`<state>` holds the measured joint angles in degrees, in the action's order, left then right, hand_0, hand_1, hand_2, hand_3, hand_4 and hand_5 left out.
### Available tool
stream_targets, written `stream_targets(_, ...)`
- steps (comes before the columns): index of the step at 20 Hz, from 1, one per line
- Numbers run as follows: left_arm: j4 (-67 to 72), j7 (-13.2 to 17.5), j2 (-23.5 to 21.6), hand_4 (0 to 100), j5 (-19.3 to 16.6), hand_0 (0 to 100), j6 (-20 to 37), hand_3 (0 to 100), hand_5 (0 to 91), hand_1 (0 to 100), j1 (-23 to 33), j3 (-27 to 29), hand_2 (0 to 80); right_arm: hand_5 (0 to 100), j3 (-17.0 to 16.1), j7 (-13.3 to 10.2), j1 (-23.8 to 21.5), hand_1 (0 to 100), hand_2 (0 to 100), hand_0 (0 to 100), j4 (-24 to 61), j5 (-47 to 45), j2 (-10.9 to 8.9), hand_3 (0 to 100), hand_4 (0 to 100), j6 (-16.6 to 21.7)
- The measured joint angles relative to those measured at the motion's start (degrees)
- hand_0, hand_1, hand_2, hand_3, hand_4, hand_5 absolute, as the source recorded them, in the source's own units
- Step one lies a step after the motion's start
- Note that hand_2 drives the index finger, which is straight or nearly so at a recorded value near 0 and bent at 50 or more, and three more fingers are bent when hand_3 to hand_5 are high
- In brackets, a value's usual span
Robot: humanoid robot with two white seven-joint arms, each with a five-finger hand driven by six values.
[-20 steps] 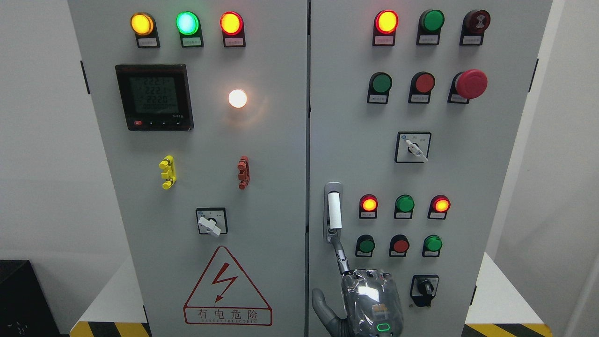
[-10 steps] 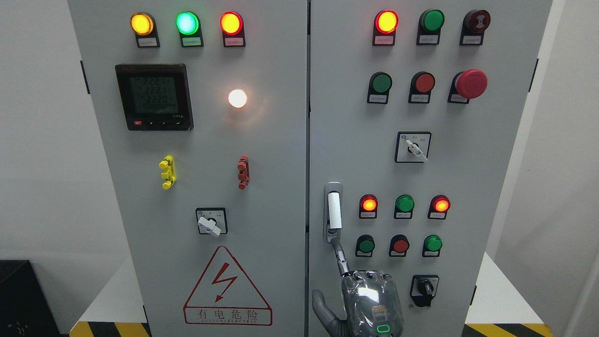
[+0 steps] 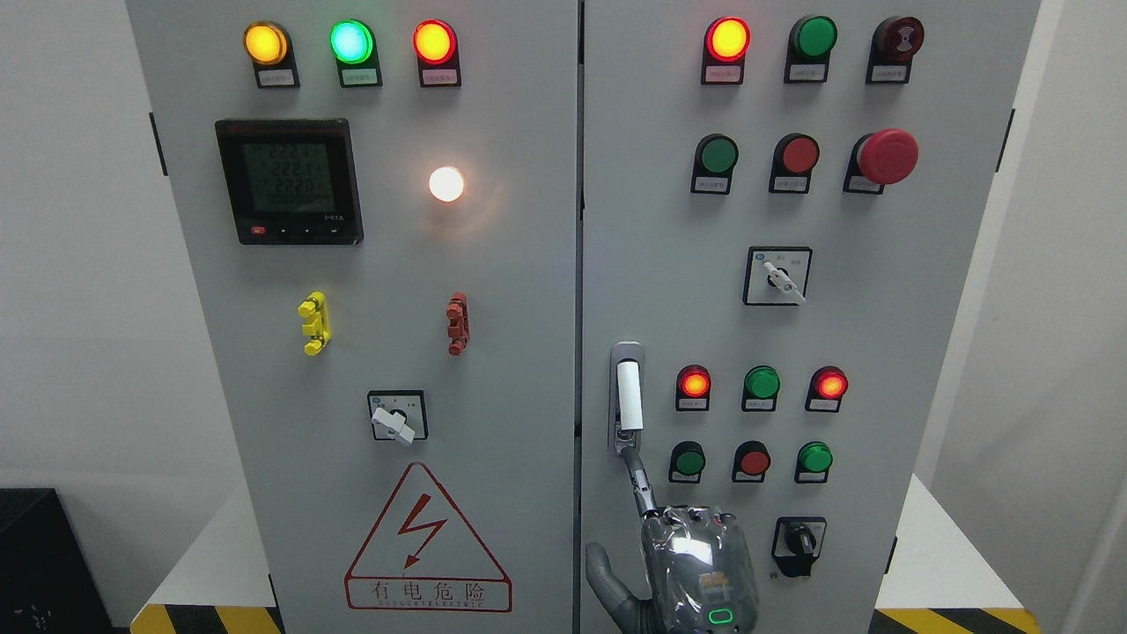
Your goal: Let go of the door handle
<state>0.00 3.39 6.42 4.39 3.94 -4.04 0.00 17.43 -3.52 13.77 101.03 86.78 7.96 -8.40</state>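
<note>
**A:** Head view, item one: the task's thing?

**B:** Door handle [image 3: 629, 396], a white bar in a grey recess. It sits on the cabinet's right door [image 3: 651, 264], close to that door's left edge, lower centre of frame. Its long axis is vertical.

**A:** Item two: the hand?

**B:** Right hand [image 3: 696, 563], at the bottom edge just right of centre, wrapped in clear film with a green light on its back. It is not closed round anything. The index finger [image 3: 641, 484] is straight and slants up and left, and the thumb [image 3: 603, 572] is splayed to the left.

**A:** How do the two lie?

**B:** The handle is above the hand and slightly left of it. The fingertip meets the handle's lower end, apparently touching. Nothing wraps the bar. Judged from that, letting go needs only a pull down and back, away from the door.

**A:** The other arm?

**B:** The left hand is absent from the frame, so the right is the only candidate.

**A:** Neighbours to mind?

**B:** A green button [image 3: 688, 460] just right of the finger and a black rotary switch [image 3: 799, 539] right of the hand.

**A:** Anything unclear?

**B:** The remaining fingers are hidden behind the back of the hand. The wrist is cut off by the bottom edge. Whether the tip presses on the handle or only rests there cannot be told.
</note>
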Motion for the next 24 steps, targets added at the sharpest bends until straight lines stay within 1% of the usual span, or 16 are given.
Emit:
stream_targets(4, 0.0, 0.0, 0.0, 1, 0.0, 0, 0.0, 9, 0.0, 0, 0.0, 0.0, 2.5, 99, 0.08, 0.05, -0.02, 24, 0, 42, 0.9, -0.03, 0.0, 100, 98, 0.14)
stream_targets(6, 0.0, 0.0, 0.0, 1, 0.0, 0, 0.0, 9, 0.0, 0, 0.0, 0.0, 2.5, 99, 0.09, 0.15, -0.05, 24, 3, 42, 1.22, -0.07, 0.01, 100, 92, 0.2)
stream_targets(7, 0.0, 0.0, 0.0, 1, 0.0, 0, 0.0, 9, 0.0, 0, 0.0, 0.0, 2.5, 99, 0.1, 0.28, -0.07, 24, 13, 42, 1.36, -0.1, 0.01, 100, 91, 0.22)
stream_targets(8, 0.0, 0.0, 0.0, 1, 0.0, 0, 0.0, 9, 0.0, 0, 0.0, 0.0, 2.5, 99, 0.11, 0.29, -0.08, 24, 28, 42, 1.48, -0.13, 0.01, 100, 90, 0.21)
stream_targets(9, 0.0, 0.0, 0.0, 1, 0.0, 0, 0.0, 9, 0.0, 0, 0.0, 0.0, 2.5, 98, 0.11, 0.15, -0.09, 24, 34, 42, 1.62, -0.16, 0.01, 100, 90, 0.21)
stream_targets(10, 0.0, 0.0, 0.0, 1, 0.0, 0, 0.0, 9, 0.0, 0, 0.0, 0.0, 2.5, 98, 0.1, 0.08, -0.1, 24, 43, 43, 1.75, -0.19, 0.02, 100, 89, 0.21)
stream_targets(11, 0.0, 0.0, 0.0, 1, 0.0, 0, 0.0, 9, 0.0, 0, 0.0, 0.0, 2.5, 98, 0.07, -0.28, -0.11, 23, 48, 45, 1.92, -0.21, 0.02, 100, 88, 0.22)
stream_targets(13, 0.0, 0.0, 0.0, 1, 0.0, 0, 0.0, 8, 0.0, 0, 0.0, 0.0, 2.5, 97, -0.01, -0.86, -0.11, 21, 55, 48, 2.26, -0.27, 0.02, 100, 88, 0.22)
stream_targets(15, 0.0, 0.0, 0.0, 1, 0.0, 0, 0.0, 8, 0.0, 0, 0.0, 0.0, 2.5, 97, -0.08, -1.05, -0.11, 20, 60, 46, 2.66, -0.39, 0.04, 100, 87, 0.22)
stream_targets(16, 0.0, 0.0, 0.0, 1, 0.0, 0, 0.0, 8, 0.0, 0, 0.0, 0.0, 2.5, 97, -0.12, -1.06, -0.09, 20, 65, 44, 2.84, -0.48, 0.04, 100, 87, 0.22)
stream_targets(17, 0.0, 0.0, 0.0, 1, 0.0, 0, 0.0, 8, 0.0, 0, 0.0, 0.0, 2.4, 96, -0.15, -1.12, -0.07, 21, 69, 39, 3.02, -0.54, 0.05, 100, 90, 0.21)
stream_targets(19, 0.0, 0.0, 0.0, 1, 0.0, 0, 0.0, 8, 0.0, 0, 0.0, 0.0, 2.4, 97, -0.25, -1.29, -0.03, 22, 73, 33, 3.35, -0.68, 0.05, 100, 96, 0.22)
stream_targets(21, 0.0, 0.0, 0.0, 1, 0.0, 0, 0.0, 8, 0.0, 0, 0.0, 0.0, 2.5, 97, -0.35, -1.21, 0.05, 22, 75, 31, 3.64, -0.77, 0.06, 100, 97, 0.22)
stream_targets(23, 0.0, 0.0, 0.0, 1, 0.0, 0, 0.0, 8, 0.0, 0, 0.0, 0.0, 2.5, 97, -0.44, -0.64, 0.38, 23, 80, 27, 3.89, -0.88, 0.09, 100, 97, 0.04)
stream_targets(24, 0.0, 0.0, 0.0, 1, 0.0, 0, 0.0, 8, 0.0, 0, 0.0, 0.0, 2.5, 97, -0.47, -0.33, 0.62, 23, 80, 25, 3.99, -0.99, 0.11, 100, 98, -0.04)
